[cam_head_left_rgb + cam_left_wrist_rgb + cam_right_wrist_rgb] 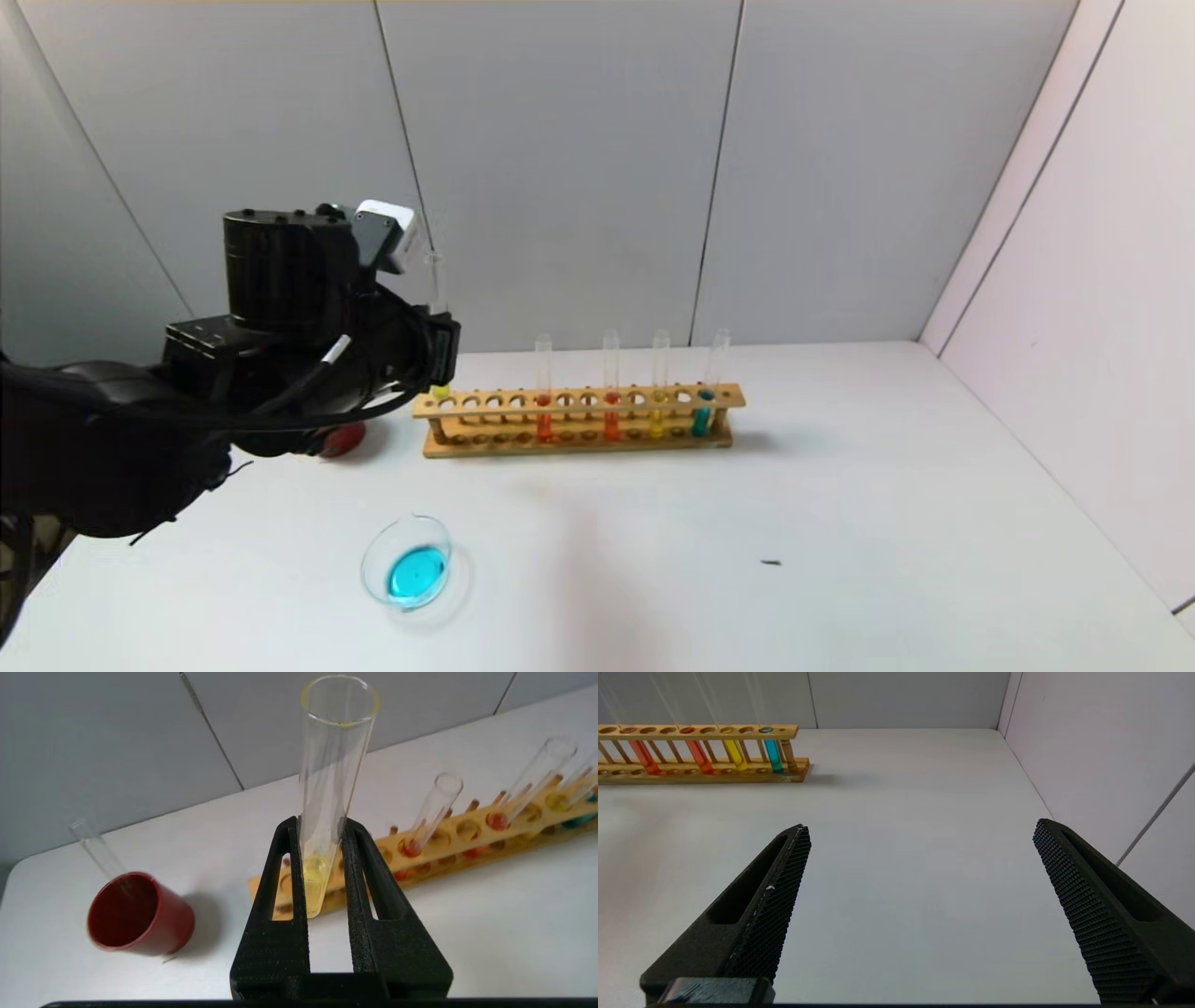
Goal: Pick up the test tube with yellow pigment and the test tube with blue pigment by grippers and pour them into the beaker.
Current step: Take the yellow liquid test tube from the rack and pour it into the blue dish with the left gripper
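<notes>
My left gripper (pixel 439 353) is shut on a test tube with yellow pigment (pixel 434 280), held upright above the left end of the wooden rack (pixel 467 446). In the left wrist view both fingers (pixel 285 868) clamp this tube (pixel 334 765), which has a little yellow liquid at its bottom. The test tube with blue pigment (pixel 702 413) stands near the rack's right end, with another yellow tube (pixel 657 415) beside it. The beaker (pixel 406 565) sits on the table in front, with blue liquid in it. My right gripper (pixel 920 828) is open and empty over bare table, outside the head view.
Two orange-red tubes (pixel 544 420) stand in the rack. A dark-red cup (pixel 135 914) with an empty tube (pixel 98 849) in it stands left of the rack, mostly hidden by my left arm in the head view. Walls close the back and right.
</notes>
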